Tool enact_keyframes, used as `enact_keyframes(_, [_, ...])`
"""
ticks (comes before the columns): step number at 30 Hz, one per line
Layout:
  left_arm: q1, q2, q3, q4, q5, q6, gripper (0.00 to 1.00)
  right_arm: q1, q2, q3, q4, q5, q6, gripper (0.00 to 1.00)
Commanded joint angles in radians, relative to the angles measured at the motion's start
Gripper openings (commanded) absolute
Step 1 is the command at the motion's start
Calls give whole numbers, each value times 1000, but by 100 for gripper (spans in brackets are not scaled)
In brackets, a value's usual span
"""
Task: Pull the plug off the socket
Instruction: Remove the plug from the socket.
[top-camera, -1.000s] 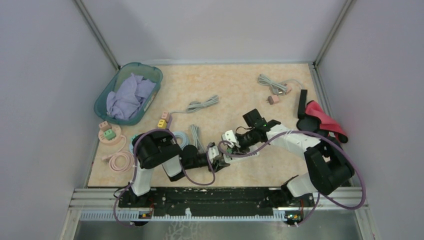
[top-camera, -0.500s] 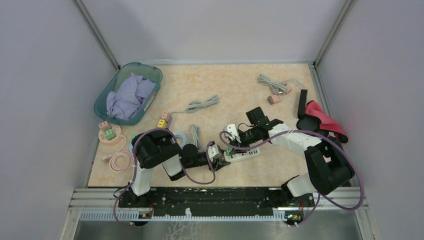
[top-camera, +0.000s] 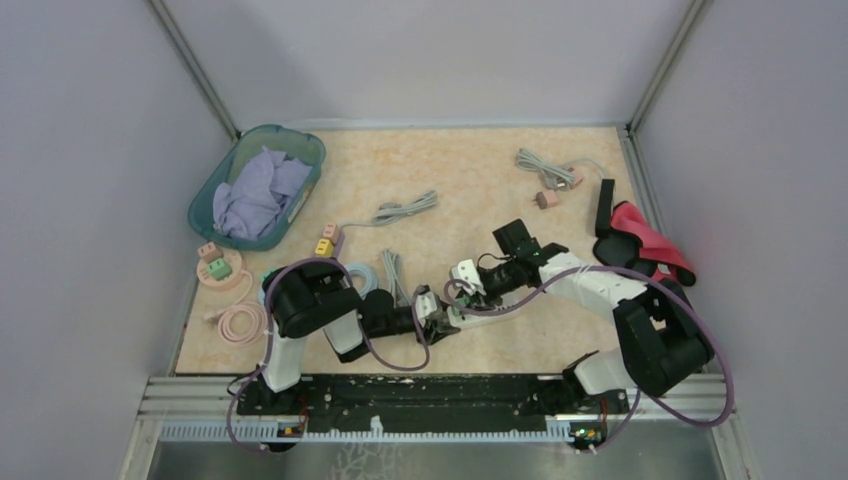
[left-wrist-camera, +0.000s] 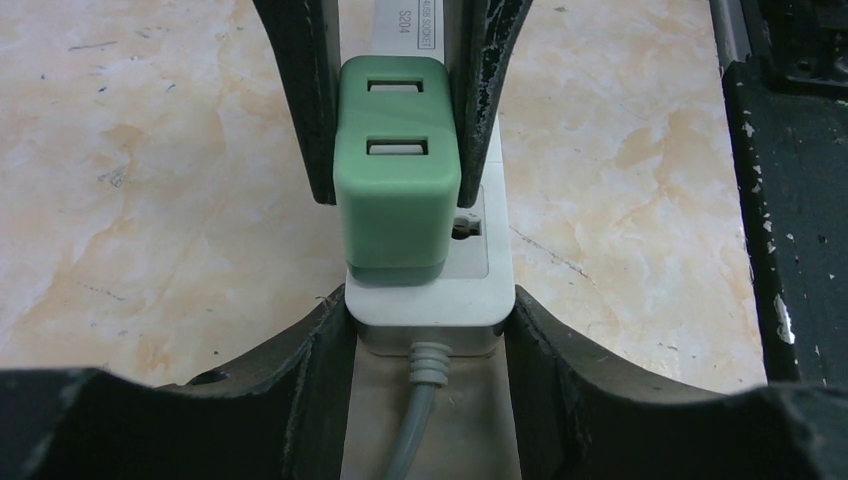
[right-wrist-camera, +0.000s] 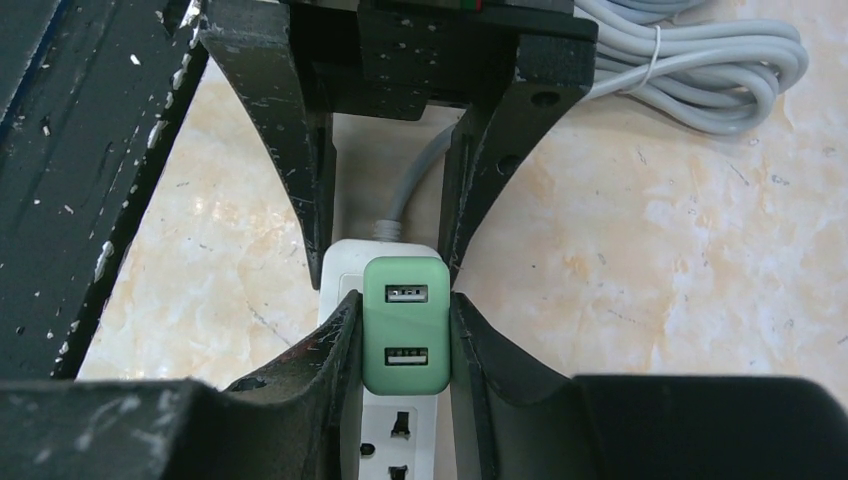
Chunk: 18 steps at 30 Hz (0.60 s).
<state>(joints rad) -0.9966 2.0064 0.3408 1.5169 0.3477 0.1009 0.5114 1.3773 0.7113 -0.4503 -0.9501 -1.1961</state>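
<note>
A green two-port USB plug (left-wrist-camera: 400, 170) (right-wrist-camera: 405, 325) is held just over the end outlet of a white socket strip (left-wrist-camera: 430, 300) (right-wrist-camera: 395, 440) (top-camera: 480, 312) lying on the table. My right gripper (right-wrist-camera: 405, 320) (top-camera: 462, 290) is shut on the plug, one black finger pressed to each side. My left gripper (left-wrist-camera: 430, 310) (top-camera: 438, 318) clamps the strip's cable end, jaws touching both of its sides. The strip's grey cable (left-wrist-camera: 420, 420) runs back between the left fingers. The plug's base is just above the strip's face; its prongs are hidden.
A teal basket (top-camera: 300, 150) holding purple cloth stands at the far left. A pink coiled cable (top-camera: 240, 320) and small adapters (top-camera: 325, 240) lie left of the arms. Grey cable bundles (top-camera: 405, 210) (top-camera: 545, 165) (right-wrist-camera: 700, 70) and a red cloth (top-camera: 650, 240) lie farther back and right.
The right gripper has stayed shut on the plug and risen a little. The left arm has stayed put.
</note>
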Motion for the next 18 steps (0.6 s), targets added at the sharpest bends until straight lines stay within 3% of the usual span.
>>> enact_keyframes(1, [6,0,-15,60,17,-5,1,60,-34,5,122,-95,124,0])
enact_keyframes(5, [6,-1,-16,50,20,-6,1,63,-23,14,224,-87,276,0])
enact_keyframes(9, [7,-2,-16,45,21,-3,0,43,-22,28,242,-48,317,0])
enact_keyframes(18, [10,-14,-32,43,11,6,0,-73,-54,54,26,-71,65,0])
